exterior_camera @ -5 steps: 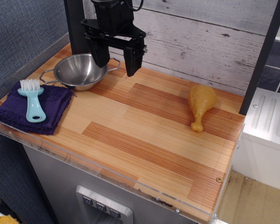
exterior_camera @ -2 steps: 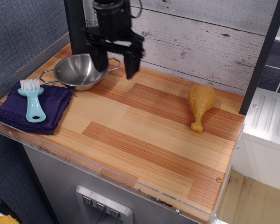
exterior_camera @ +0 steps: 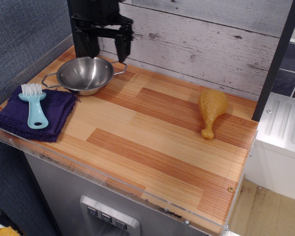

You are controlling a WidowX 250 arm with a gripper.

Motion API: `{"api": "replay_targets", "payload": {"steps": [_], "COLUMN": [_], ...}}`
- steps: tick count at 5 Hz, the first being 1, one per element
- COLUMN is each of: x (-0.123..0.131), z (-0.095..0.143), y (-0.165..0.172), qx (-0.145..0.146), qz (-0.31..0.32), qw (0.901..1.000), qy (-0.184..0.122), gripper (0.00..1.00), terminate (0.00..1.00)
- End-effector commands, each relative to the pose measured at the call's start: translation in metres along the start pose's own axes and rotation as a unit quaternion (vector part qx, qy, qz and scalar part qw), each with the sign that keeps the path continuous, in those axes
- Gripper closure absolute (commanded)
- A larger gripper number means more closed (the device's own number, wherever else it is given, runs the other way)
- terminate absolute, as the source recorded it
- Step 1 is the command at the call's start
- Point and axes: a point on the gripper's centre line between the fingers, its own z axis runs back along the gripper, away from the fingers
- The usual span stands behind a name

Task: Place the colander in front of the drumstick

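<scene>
The colander point(exterior_camera: 84, 74), a shiny steel bowl with two wire loop handles, sits on the wooden counter at the back left. The golden-brown drumstick point(exterior_camera: 211, 109) lies at the right, bulbous end toward the wall, bone end toward the front. My black gripper point(exterior_camera: 107, 52) hangs open and empty above the colander's far rim, one finger over its back middle, the other over its right handle. It does not touch the bowl.
A purple cloth point(exterior_camera: 32, 114) with a light blue brush point(exterior_camera: 35, 107) lies at the front left, just before the colander. A plank wall point(exterior_camera: 211, 39) runs behind the counter. A dark post point(exterior_camera: 275, 59) stands at the right edge.
My gripper has moved left and back, and sunk a little, from beside the colander's right handle to above its far rim. It stays open. The colander and drumstick have not moved.
</scene>
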Motion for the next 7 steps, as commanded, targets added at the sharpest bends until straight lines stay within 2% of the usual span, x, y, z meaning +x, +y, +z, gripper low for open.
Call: {"api": "replay_targets", "payload": {"steps": [1,2,3,4,5,7], "x": [0.001,-0.007,-0.008,-0.004,-0.004,-0.005], "z": [0.001,0.001,-0.013,-0.036,-0.045,-0.041], "y": [-0.007,-0.009,-0.006,0.0,-0.004,-0.018], "qx": [0.013,0.023,0.04,0.059,0.066,0.075], "qz": [-0.06,-0.071,-0.079,-0.091,-0.103,-0.126], "qw": [0.9981,0.9972,0.9961,0.9941,0.9924,0.9891], "qy": [-0.002,-0.007,-0.006,0.005,0.01,0.008], "gripper": [0.0,0.0,0.0,0.0,1.0,1.0], "terminate": [0.0,0.0,0.0,0.0,0.0,0.0]}}
